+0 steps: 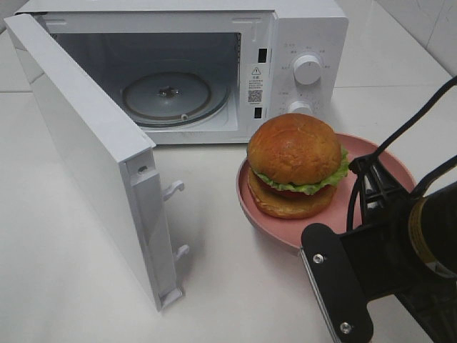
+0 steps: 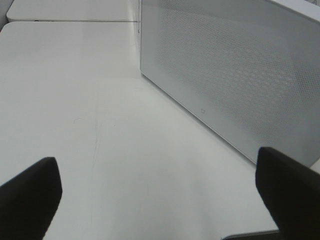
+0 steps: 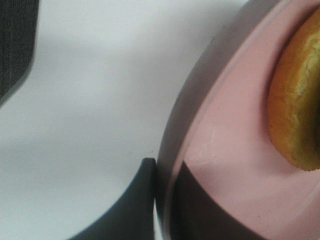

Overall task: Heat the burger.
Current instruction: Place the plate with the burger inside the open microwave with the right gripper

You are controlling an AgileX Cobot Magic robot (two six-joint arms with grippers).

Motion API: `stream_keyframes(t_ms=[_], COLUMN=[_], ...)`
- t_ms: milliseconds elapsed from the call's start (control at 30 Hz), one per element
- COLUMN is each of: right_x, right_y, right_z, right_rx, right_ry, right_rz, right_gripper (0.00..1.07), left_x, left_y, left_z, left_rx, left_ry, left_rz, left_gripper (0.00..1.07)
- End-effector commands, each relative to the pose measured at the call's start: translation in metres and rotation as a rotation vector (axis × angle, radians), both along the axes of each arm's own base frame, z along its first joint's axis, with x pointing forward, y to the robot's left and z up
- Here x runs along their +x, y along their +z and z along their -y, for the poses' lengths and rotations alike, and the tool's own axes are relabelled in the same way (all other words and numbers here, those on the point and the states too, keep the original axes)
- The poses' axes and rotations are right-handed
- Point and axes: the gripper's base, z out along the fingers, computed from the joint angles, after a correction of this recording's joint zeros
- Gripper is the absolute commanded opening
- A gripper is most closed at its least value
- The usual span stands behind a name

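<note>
right pincer [image 3: 165,164] pinched tight on the rim of the plate [image 3: 225,160], one dark finger [image 3: 131,215] outside the rim, the other inside on the pink face. just past that grip, the burger [image 3: 296,95] on the plate, bun edge near the inner finger but apart from it. in the high view, burger toward the plate's left side, top bun tilted over lettuce and a red layer, bottom bun flat beneath. right arm [image 1: 378,264] black across the lower right corner, hiding the near rim and the grip itself. plate and burger outside the microwave [image 1: 307,28], in front of its control panel, the burger covering part of the lower knob [image 1: 300,107], upper knob [image 1: 308,69] in full sight. unclear whether the plate touches the table [image 1: 228,286] or hangs just above it. left of the panel, the cavity open, glass turntable [image 1: 166,96] on its floor. door [image 1: 86,157] swung wide to the left, two latch hooks [image 1: 173,190] on its free edge. left pincer [image 2: 160,200] spread wide, only white table showing between its fingers [image 2: 30,195], low over the table, near the dotted outer face of the door and apart from it.
</note>
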Motion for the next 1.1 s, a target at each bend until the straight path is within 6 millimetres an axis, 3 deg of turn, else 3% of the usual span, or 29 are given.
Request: stream_keyframes(t_ms=[33,767,1100], right_x=[0.008,0.043,0.068], right_y=[0.003,0.005,0.006], right_z=[0.001,0.015,0.008], right_rx=[0.012,0.061,0.068], right_ry=[0.069,0.296,0.373], right_rz=[0.049,0.005,-0.027], right_gripper=[0.00,0.00,0.00], left_x=[-0.003,-0.003,-0.003], left_y=[0.000,0.000,0.000], left_z=[0.000,0.000,0.000], left_rx=[-0.001,-0.001,-0.001], left_ry=[0.006,0.006,0.006], left_rz=[0.031,0.031,0.031], left_gripper=[0.98,0.98,0.98])
